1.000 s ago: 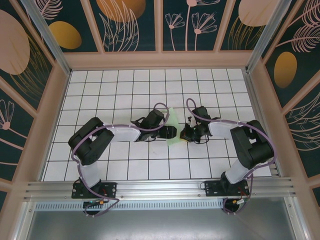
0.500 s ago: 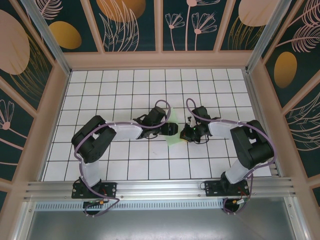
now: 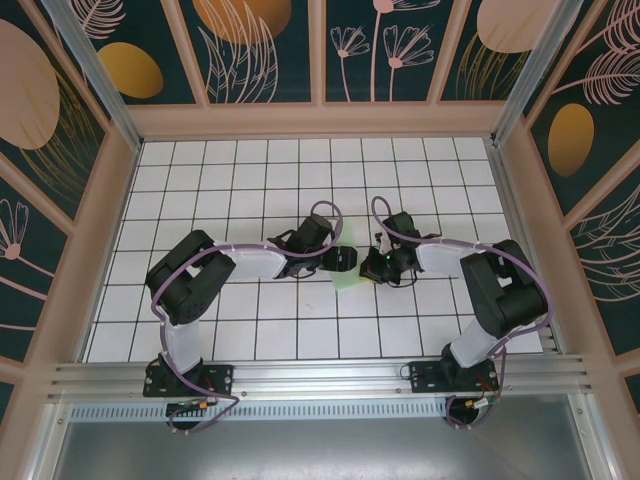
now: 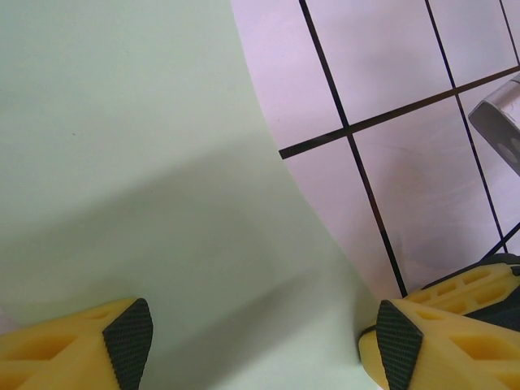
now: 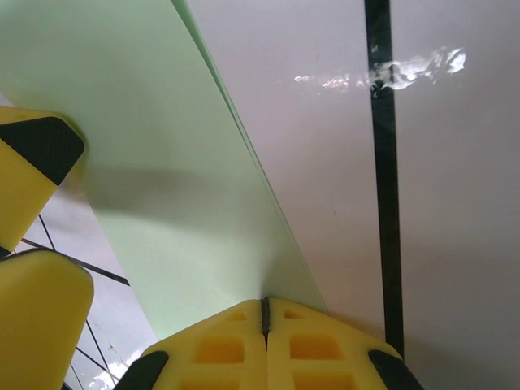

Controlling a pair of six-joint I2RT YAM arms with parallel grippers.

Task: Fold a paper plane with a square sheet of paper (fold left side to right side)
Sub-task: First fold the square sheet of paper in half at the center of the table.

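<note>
Square sheet of paper (image 3: 347, 280): pale green, mid-tabletop (image 3: 250, 180), right between both grippers.
Left gripper (image 4: 264, 345): jaws wide apart, gripping nothing, and its fingers (image 4: 128, 337) straddle the sheet from above.
Right gripper (image 5: 264, 305): clamped tight, with the sheet's edge running straight into the seam, so it looks pinched.

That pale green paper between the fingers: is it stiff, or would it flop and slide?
Probably floppy: the sheet of paper bows in a curve along its edge. Likely very light; its edge looks hairline-thin at the right fingers. It might slide when pushed, since the tiles look glossy.
</note>
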